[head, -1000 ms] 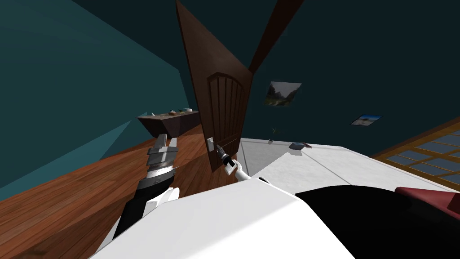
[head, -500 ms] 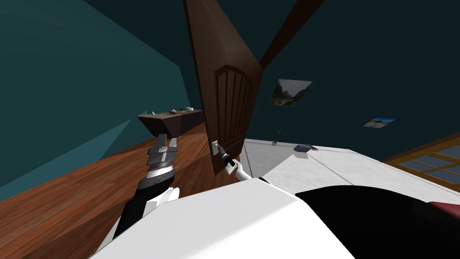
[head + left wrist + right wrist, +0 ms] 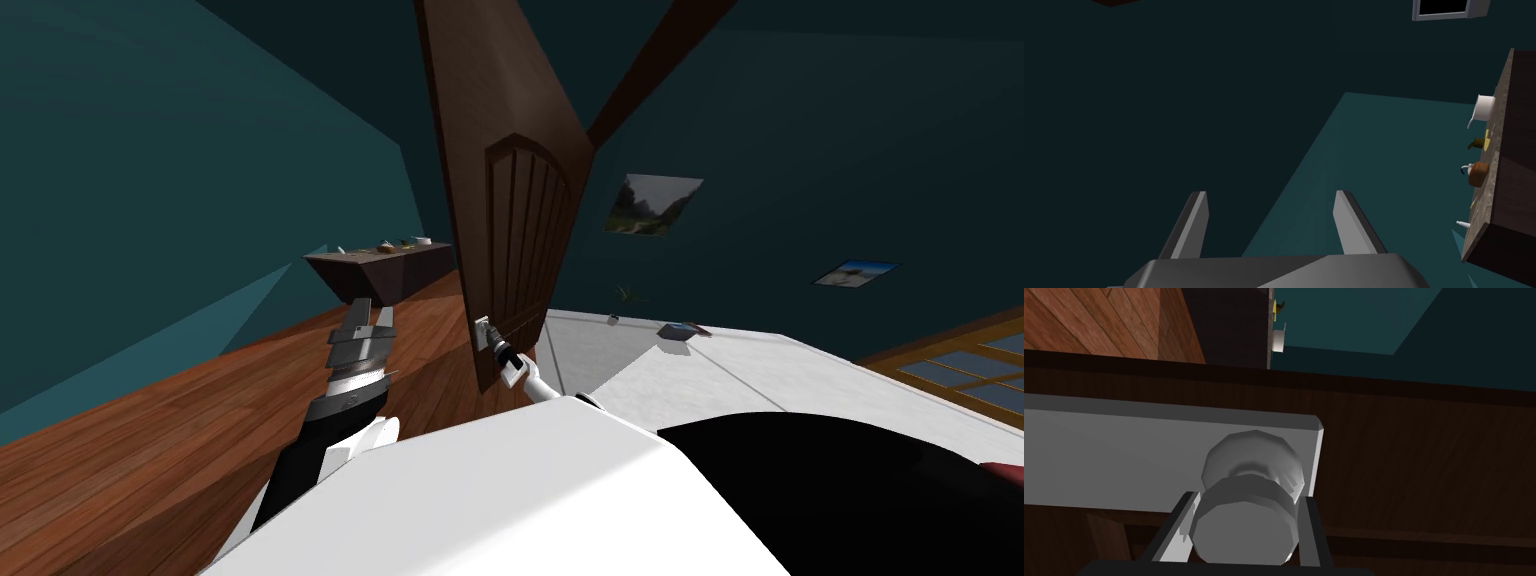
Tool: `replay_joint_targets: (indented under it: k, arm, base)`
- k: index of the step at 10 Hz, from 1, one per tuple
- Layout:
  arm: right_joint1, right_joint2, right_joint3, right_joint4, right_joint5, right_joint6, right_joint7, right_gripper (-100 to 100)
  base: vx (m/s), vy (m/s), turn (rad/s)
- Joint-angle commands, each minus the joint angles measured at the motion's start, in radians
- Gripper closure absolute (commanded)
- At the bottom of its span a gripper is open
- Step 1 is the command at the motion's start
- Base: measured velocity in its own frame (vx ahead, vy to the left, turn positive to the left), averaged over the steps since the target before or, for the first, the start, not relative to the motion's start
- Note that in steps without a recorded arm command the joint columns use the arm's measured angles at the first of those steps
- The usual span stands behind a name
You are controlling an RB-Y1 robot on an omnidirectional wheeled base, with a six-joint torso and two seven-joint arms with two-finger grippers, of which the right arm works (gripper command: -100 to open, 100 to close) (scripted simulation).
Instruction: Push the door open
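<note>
The brown door (image 3: 515, 200) stood partly open straight ahead, its free edge turned toward the robot, with wooden floor (image 3: 150, 450) on the left. The right jaws were closed on the grey round knob (image 3: 1246, 533), one finger (image 3: 1314, 533) pressed against each of its sides, just in front of the pale plate (image 3: 1114, 453) that fixed it to the door. That hold probably served two ends. The knob sat near the free edge, far from the hinges, so a push there would turn the door most easily. A clamped grip would also keep the hand from sliding off as the door swung.

The left jaws were wide apart with nothing between the fingers (image 3: 1191, 225). That arm was raised at the robot's left over the floor, seemingly parked clear of the door's path. Beyond the door a dark counter (image 3: 385, 262) with a cup and other small items stood against the teal wall, well apart from the swing.
</note>
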Motion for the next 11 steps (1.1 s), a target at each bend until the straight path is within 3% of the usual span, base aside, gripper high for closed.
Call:
replay_joint_targets:
  k: [1, 3, 4, 7, 11]
  arm:
    - [0.003, 0.0, 0.001, 0.002, 0.0, 0.002, 0.0, 100]
    - [0.003, 0.0, 0.001, 0.002, 0.0, 0.002, 0.0, 100]
    - [0.003, -0.005, -0.017, 0.01, -0.002, 0.004, 0.004, 100]
    - [-0.002, -0.006, -0.044, 0.018, -0.005, 0.005, 0.009, 100]
    - [-0.013, 0.005, -0.107, 0.036, -0.012, 0.007, 0.022, 100]
  base:
    - [-0.028, -0.015, -0.008]
    - [-0.012, -0.005, -0.005]
    - [0.042, 0.1, -0.037]
    - [0.105, 0.159, -0.061]
    - [0.165, 0.194, -0.059]
